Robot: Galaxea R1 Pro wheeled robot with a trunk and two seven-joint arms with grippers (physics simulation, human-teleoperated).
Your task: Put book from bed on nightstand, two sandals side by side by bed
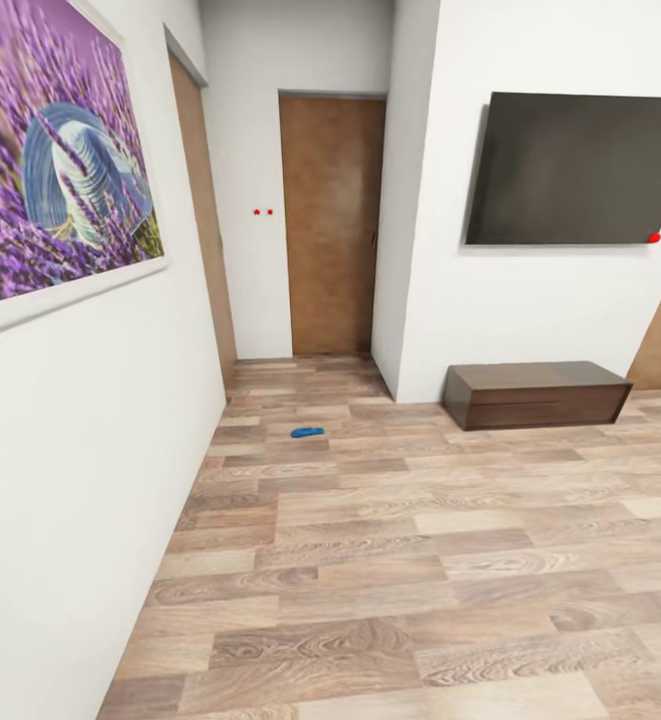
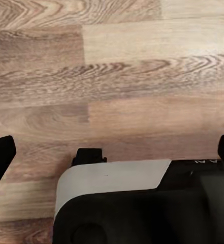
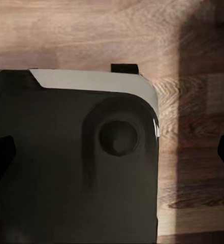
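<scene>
One bright blue sandal (image 1: 307, 432) lies on the wood-plank floor of a passage, near the left wall and short of a closed wooden door (image 1: 332, 225). The other sandal, the book, the bed and the nightstand are out of view. My left gripper (image 2: 112, 155) hangs open over the floor, its dark fingertips (image 2: 0, 158) far apart at the picture's edges, with the robot's grey and black base (image 2: 142, 203) under it. My right gripper (image 3: 112, 155) is open too, its fingertips (image 3: 1, 157) spread wide above the black base (image 3: 71, 162). Neither holds anything.
A white wall with a purple flower picture (image 1: 55, 150) runs close along the left. A wall corner (image 1: 395, 300) juts out ahead. Right of it a low dark brown cabinet (image 1: 535, 393) stands under a wall-mounted TV (image 1: 578, 170). Open plank floor (image 1: 420, 560) lies in front.
</scene>
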